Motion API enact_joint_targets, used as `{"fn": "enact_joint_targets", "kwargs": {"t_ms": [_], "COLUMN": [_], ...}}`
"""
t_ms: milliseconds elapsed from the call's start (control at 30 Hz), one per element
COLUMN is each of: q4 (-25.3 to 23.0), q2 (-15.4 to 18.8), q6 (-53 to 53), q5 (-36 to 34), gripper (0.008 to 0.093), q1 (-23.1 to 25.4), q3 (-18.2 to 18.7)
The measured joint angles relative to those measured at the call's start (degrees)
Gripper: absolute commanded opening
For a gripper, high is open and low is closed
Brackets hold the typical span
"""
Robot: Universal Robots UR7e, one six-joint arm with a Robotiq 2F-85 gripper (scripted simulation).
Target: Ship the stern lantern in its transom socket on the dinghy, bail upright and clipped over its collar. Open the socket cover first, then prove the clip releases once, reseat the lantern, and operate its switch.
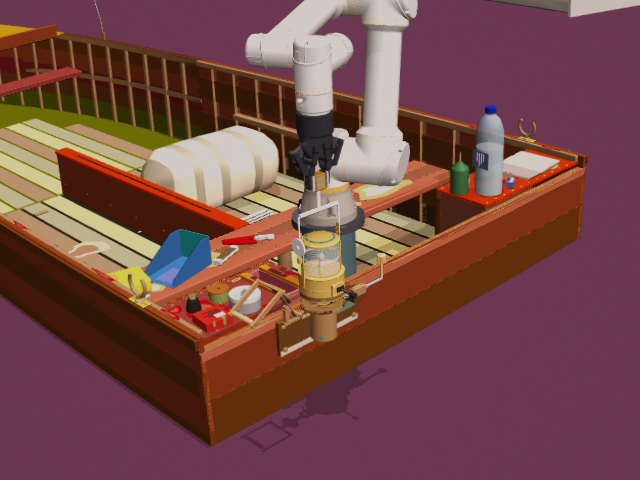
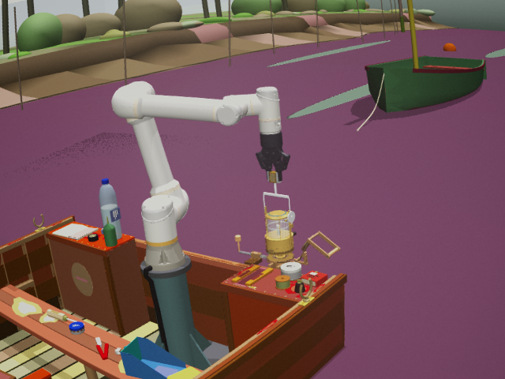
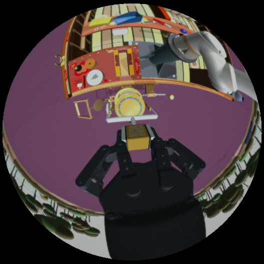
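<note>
My gripper (image 3: 138,136) points straight down above the lantern at the transom. The yellow grip block (image 1: 320,180) on top of the bail sits between my closed fingers. The brass lantern (image 1: 321,274) stands in its transom socket (image 1: 323,326) on the outside of the stern. Its white wire bail (image 2: 276,200) stands upright over the lantern top. The socket cover (image 2: 323,244), a small wooden frame, is swung open to one side. A crank-like lever (image 1: 373,274) sticks out on the other side of the lantern. The lantern's switch is too small to read.
The stern edge (image 1: 403,258) runs just behind the lantern. The red tray (image 2: 281,279) beside it carries a white tape roll (image 1: 244,299), a brown spool and small red parts. A blue scoop (image 1: 178,258) lies on the thwart. A bottle (image 1: 489,151) stands on the corner locker.
</note>
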Motion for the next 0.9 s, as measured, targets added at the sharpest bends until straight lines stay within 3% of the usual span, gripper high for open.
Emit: {"fn": "enact_joint_targets", "kwargs": {"t_ms": [367, 900], "q4": [0.00, -0.61], "q2": [0.00, -0.10], "q6": [0.00, 0.00], "q5": [0.00, 0.02], "gripper": [0.0080, 0.0080], "q1": [0.00, 0.00], "q3": [0.00, 0.53]}}
